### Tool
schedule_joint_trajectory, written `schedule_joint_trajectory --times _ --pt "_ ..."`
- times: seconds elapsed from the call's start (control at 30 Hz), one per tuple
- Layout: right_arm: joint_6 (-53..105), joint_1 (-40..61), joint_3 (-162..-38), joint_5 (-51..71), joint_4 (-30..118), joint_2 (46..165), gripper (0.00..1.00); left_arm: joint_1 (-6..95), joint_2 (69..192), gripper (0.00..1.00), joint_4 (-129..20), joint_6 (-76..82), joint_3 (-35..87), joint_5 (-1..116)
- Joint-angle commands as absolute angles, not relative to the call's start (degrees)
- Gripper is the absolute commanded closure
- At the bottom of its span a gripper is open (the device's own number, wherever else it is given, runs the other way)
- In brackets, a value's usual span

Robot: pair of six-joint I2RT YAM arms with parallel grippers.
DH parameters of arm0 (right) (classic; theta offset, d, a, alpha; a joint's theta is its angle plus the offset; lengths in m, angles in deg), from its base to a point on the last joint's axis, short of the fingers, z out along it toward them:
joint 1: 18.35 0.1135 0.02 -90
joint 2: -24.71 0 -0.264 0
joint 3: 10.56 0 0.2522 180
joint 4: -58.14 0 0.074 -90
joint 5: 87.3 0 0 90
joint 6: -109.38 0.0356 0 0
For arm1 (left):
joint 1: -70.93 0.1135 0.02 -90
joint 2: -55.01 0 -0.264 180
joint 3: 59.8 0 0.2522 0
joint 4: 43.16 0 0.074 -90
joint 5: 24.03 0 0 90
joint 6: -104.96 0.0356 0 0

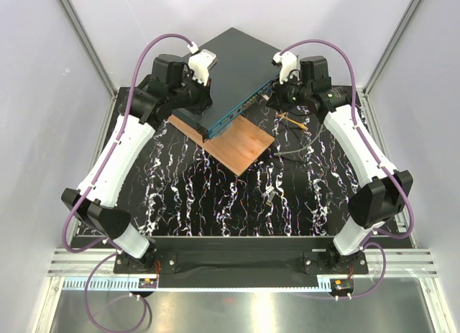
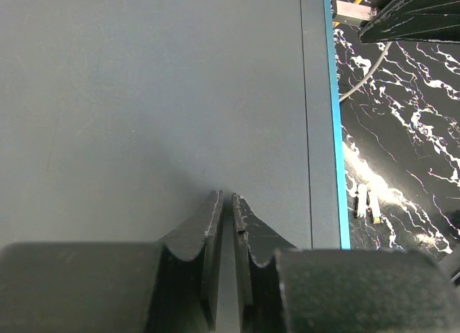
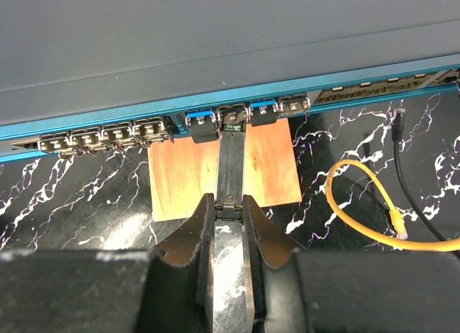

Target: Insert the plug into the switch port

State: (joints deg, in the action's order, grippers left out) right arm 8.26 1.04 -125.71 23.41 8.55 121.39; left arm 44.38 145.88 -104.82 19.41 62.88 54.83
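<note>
Right end effector point(image 3: 228, 198) fills the bottom of the right wrist view, pinched on the plug point(image 3: 228, 206), a small pale piece right at the tips. A dark flat strip point(image 3: 231, 164) runs from it straight up to one socket in the switch point(image 3: 215, 45) front face, centre frame, between two blue tabs point(image 3: 201, 118). Can't tell if it's seated. Wooden board point(image 3: 180, 175) lies under the switch, behind the strip. Yellow cable point(image 3: 345, 211) and black cable point(image 3: 402, 160) lie on the worktop point(image 3: 72, 203), right of frame.

Left wrist view shows little of that, mostly the switch's flat dark top with the teal edge down the right. Left end effector point(image 2: 226, 198) sits bottom centre over the top panel, pressed almost together with a thin slit and nothing in it. Contact with the panel unclear. This view also catches two small pale pieces point(image 2: 367, 203) side by side on the worktop, just off the teal edge.

Top view: both arms reach the switch in the upper middle, left one at its lower-left end, right one at the front face. Plug too small to make out there.
</note>
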Motion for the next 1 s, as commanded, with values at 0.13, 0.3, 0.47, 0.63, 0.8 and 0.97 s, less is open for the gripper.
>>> schedule_joint_trajectory --times 0.13,0.3,0.47,0.63,0.8,0.97 --pt "8.9 2.1 -128.6 27.3 18.0 121.1 1.00 44.6 145.5 0.86 -103.2 18.7 63.4 54.3" --pt "8.6 2.1 -128.5 27.4 17.9 119.9 1.00 44.6 145.5 0.86 -103.1 18.7 63.3 54.2" --pt "8.5 2.0 -127.9 28.1 18.4 119.5 1.00 44.6 145.3 0.86 -103.2 18.6 63.3 54.2" --pt "8.5 1.9 -126.7 29.2 18.7 118.4 1.00 44.6 145.2 0.86 -103.2 18.8 63.1 54.5" --pt "8.2 1.6 -125.9 29.6 18.8 118.2 1.00 44.7 145.3 0.86 -103.2 18.7 63.2 54.2" --pt "6.7 0.5 -124.5 31.8 19.9 118.7 1.00 44.7 145.5 0.86 -103.1 18.7 63.4 54.0"
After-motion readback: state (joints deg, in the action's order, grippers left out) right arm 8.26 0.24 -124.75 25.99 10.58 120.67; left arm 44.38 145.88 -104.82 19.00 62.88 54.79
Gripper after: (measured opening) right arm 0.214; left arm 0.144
